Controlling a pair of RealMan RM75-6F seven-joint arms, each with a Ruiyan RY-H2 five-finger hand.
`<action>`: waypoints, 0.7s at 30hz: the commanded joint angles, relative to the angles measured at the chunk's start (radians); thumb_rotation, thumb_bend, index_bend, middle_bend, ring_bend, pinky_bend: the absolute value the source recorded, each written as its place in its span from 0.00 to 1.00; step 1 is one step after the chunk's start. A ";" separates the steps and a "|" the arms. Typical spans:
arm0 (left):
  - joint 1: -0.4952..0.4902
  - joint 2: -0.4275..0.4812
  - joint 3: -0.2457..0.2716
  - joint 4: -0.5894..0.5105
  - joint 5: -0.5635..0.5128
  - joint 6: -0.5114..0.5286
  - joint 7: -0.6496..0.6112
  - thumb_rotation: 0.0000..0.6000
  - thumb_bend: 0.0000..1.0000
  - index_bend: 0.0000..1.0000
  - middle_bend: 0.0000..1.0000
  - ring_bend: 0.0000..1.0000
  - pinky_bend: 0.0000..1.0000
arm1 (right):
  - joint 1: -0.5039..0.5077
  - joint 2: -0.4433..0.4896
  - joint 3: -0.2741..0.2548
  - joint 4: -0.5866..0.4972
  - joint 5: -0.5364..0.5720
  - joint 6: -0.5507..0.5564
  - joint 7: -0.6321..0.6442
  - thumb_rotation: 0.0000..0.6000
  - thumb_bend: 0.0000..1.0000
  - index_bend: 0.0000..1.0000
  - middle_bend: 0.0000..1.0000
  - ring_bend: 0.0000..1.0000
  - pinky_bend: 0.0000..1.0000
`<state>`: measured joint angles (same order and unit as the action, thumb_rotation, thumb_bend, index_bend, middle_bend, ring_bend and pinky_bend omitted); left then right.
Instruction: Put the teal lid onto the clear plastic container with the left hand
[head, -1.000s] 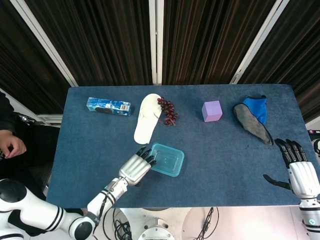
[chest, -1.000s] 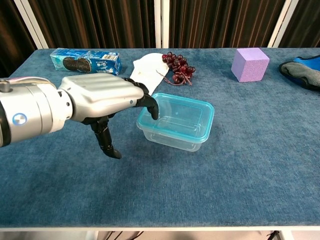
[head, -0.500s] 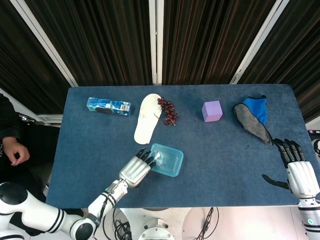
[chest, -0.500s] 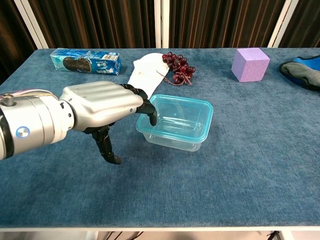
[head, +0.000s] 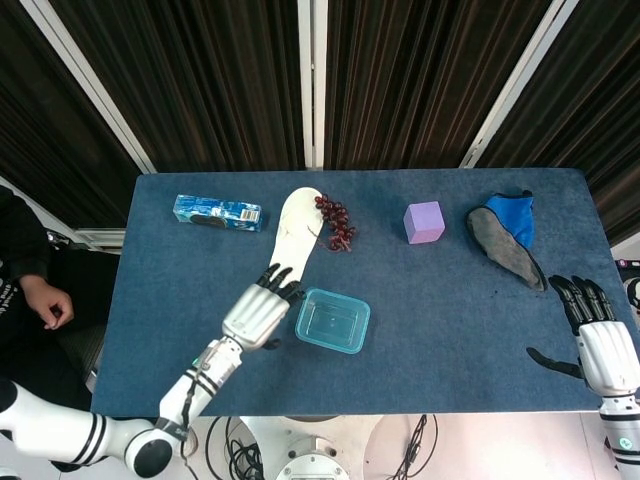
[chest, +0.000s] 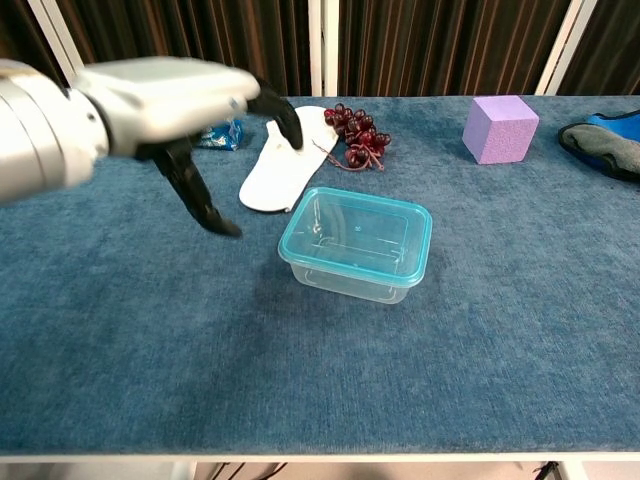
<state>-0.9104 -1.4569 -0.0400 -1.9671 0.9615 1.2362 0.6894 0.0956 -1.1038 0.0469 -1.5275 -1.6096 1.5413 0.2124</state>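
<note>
Left hand (chest: 170, 100) lifted off teal lid (chest: 356, 234).

Silver-backed left hand (head: 256, 314) and right hand (head: 600, 345) with black fingers; white arm segments ringed in black.

The lid (chest: 357, 235) is teal and see-through. It sits flat on top of the box (chest: 352, 272), all the way around the rim. The box is clear plastic and stands upright on the table. Both are just to the right of the left hand (head: 256, 313), not touching it.
</note>
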 joint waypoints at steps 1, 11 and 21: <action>0.057 0.067 -0.029 0.019 0.011 0.038 -0.084 1.00 0.08 0.24 0.17 0.00 0.00 | 0.010 0.006 0.002 -0.001 -0.004 -0.010 0.011 1.00 0.03 0.00 0.08 0.00 0.00; 0.278 0.173 0.033 0.138 0.092 0.150 -0.332 1.00 0.05 0.19 0.10 0.00 0.00 | 0.032 -0.003 0.006 0.036 0.027 -0.060 0.101 1.00 0.03 0.00 0.01 0.00 0.00; 0.524 0.210 0.166 0.250 0.291 0.314 -0.529 1.00 0.02 0.19 0.11 0.00 0.00 | -0.007 0.003 -0.029 0.072 0.026 -0.043 0.246 1.00 0.03 0.00 0.00 0.00 0.00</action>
<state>-0.4357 -1.2618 0.0914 -1.7409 1.2099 1.5085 0.2079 0.1023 -1.1057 0.0322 -1.4616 -1.5754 1.4883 0.4358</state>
